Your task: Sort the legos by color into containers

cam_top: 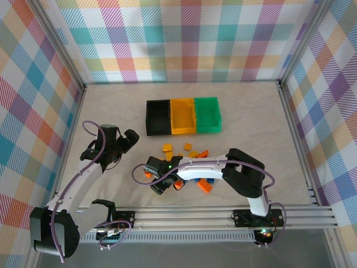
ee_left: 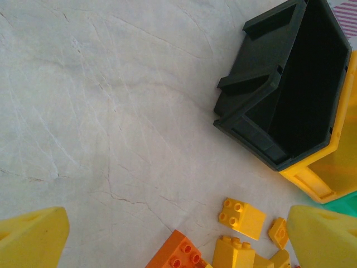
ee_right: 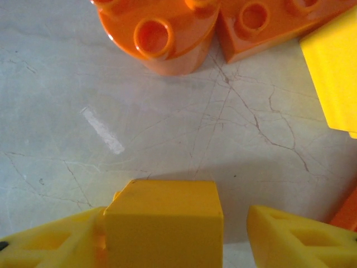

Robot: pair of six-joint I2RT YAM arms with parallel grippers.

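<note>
We're mid-pick at the table: right gripper [cam_top: 160, 184] straddles a yellow brick [ee_right: 164, 223], fingers not yet closed, brick touching one finger only; left gripper [cam_top: 131, 138] is wide and empty; next we close, lift, and carry to the yellow bin [cam_top: 183, 115].

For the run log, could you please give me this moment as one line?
left gripper open, hovering near black bin | right gripper open around yellow brick | bins empty

A yellow plastic brick [ee_right: 163, 223] sits between the right fingers [ee_right: 295, 240], touching one; orange studded bricks [ee_right: 159, 36] lie just beyond.
</note>
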